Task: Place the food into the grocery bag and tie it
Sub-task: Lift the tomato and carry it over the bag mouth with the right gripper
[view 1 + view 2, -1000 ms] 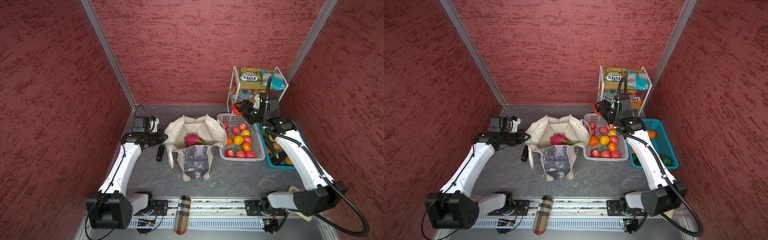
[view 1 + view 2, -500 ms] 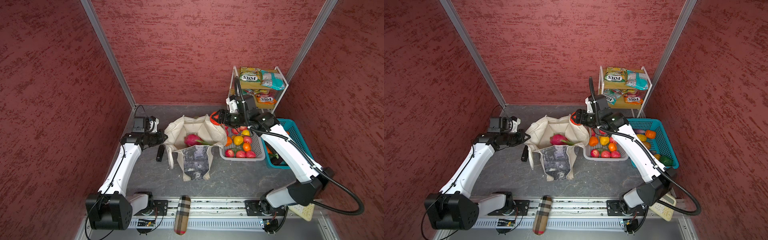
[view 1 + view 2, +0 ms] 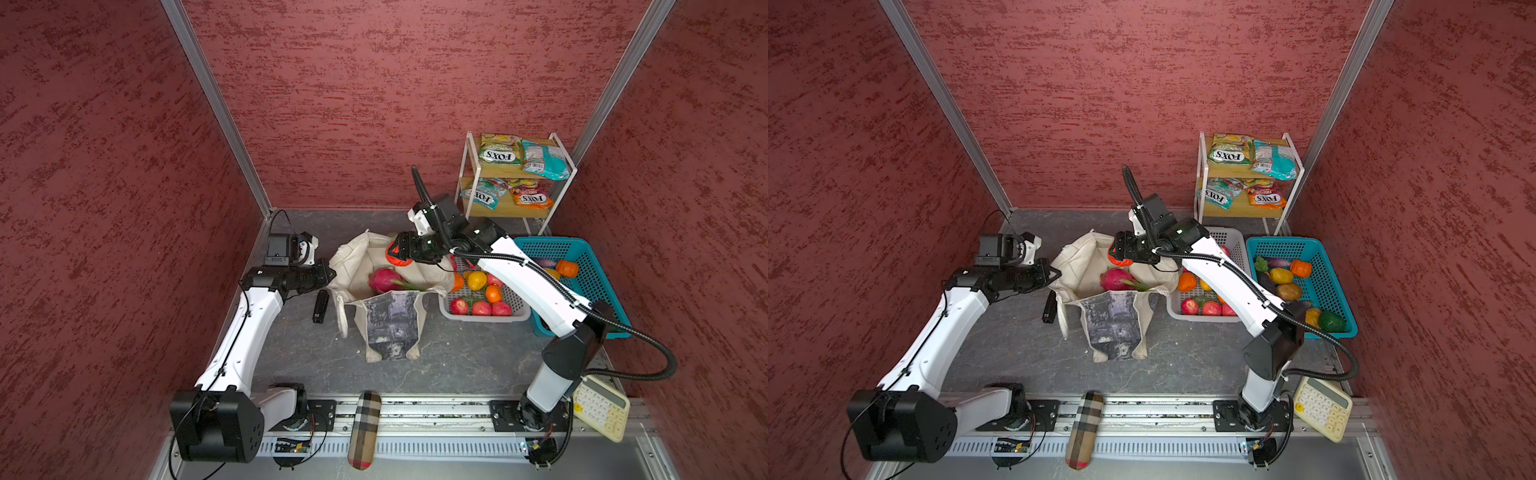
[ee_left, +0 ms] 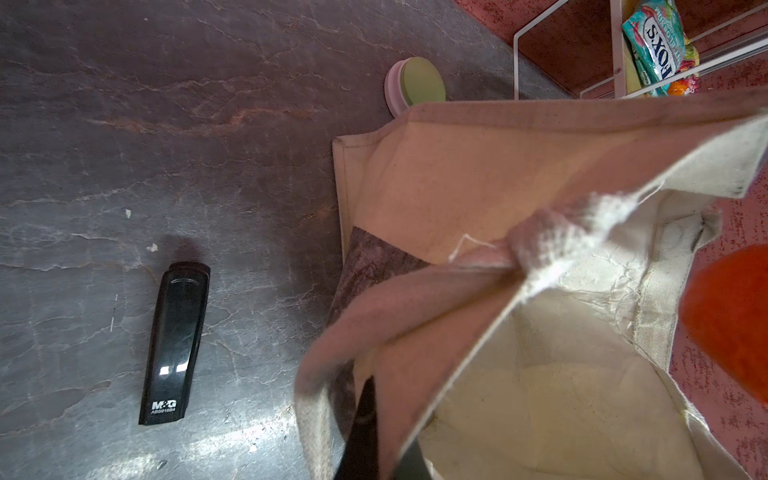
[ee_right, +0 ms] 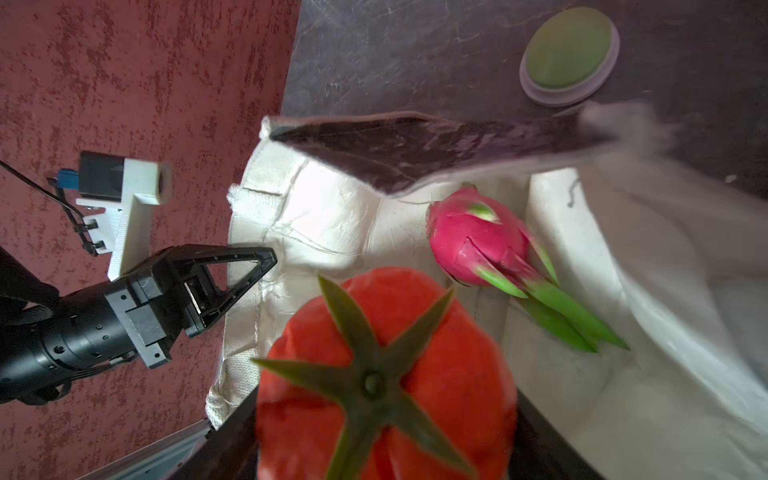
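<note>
The floppy cream grocery bag [image 3: 390, 320] sags on the worktop [image 3: 457, 365]. The left fingers [image 5: 224, 251], pinching its rim, should hold the mouth wide. The right fingers [image 5: 540, 453], clamped on the red tomato [image 5: 382, 374] above that mouth, should lower it beside the dragon fruit [image 3: 384, 279] before releasing. The tomato is ribbed, with a green star calyx.

bag [image 3: 352, 262] mouth open, dragon fruit [image 3: 384, 279] inside

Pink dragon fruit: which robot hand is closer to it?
Right. The right gripper, holding a tomato, hovers over the bag near the dragon fruit; the left gripper pinches the bag's rim, farther off.
</note>
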You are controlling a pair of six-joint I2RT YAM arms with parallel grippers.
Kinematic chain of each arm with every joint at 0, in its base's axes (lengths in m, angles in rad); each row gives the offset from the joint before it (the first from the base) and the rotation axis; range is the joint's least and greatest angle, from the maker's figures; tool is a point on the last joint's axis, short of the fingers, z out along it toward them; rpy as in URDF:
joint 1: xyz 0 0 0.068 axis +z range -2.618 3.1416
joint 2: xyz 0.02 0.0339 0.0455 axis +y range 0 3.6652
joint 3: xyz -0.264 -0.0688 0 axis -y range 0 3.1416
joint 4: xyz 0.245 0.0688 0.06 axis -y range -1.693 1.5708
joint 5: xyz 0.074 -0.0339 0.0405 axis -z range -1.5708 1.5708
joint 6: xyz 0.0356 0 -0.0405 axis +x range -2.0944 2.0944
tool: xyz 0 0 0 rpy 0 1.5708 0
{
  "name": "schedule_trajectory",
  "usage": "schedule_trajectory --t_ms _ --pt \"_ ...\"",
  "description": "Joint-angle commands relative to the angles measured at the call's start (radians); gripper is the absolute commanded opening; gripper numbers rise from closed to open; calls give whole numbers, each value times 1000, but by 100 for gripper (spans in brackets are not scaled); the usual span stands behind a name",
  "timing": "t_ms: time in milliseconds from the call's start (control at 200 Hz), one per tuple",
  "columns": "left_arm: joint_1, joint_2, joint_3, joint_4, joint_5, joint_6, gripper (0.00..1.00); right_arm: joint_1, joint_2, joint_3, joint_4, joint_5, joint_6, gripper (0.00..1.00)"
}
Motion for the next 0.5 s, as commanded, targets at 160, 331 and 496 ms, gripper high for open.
schedule_trajectory --t_ms 160,331,496 --pt "-10 -25 -11 29 -15 9 0 90 137 171 -154 81 -54 58" --pt "-13 -25 -11 28 -17 10 0 93 188 188 -175 105 -72 58" --pt "-13 -27 -11 28 -17 10 0 92 234 181 -175 123 -98 60"
